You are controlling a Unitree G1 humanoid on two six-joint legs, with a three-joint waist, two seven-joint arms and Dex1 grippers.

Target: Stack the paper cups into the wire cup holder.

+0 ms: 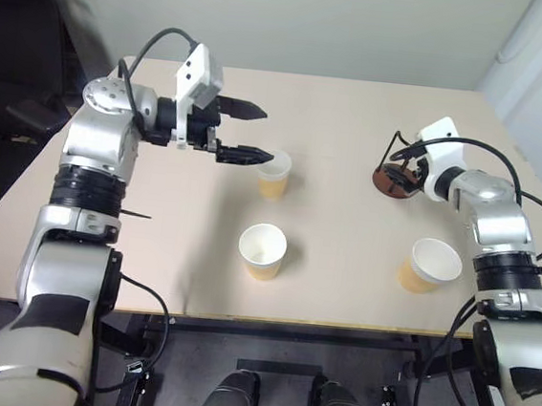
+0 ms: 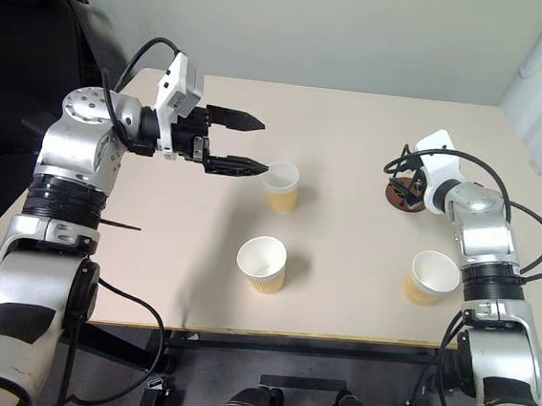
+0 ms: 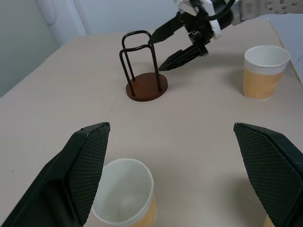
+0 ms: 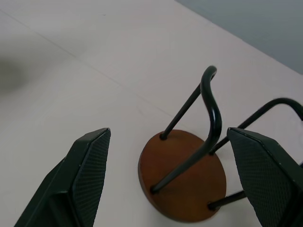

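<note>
Both arms are built of rounded silver-grey shells joined by black ribbed collars, with black patches on the lower segments and a round silver joint cap with small dark screw holes on the left arm. Glossy black cables loop from each arm to a white boxy wrist housing. Each hand, left hand (image 1: 250,132) and right hand (image 3: 173,46), ends in two black, tapered fingers with finely cross-hatched inner pads.

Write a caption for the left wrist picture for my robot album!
Open left gripper hovering over a paper cup, with the right gripper reaching the wire cup holder.
</note>
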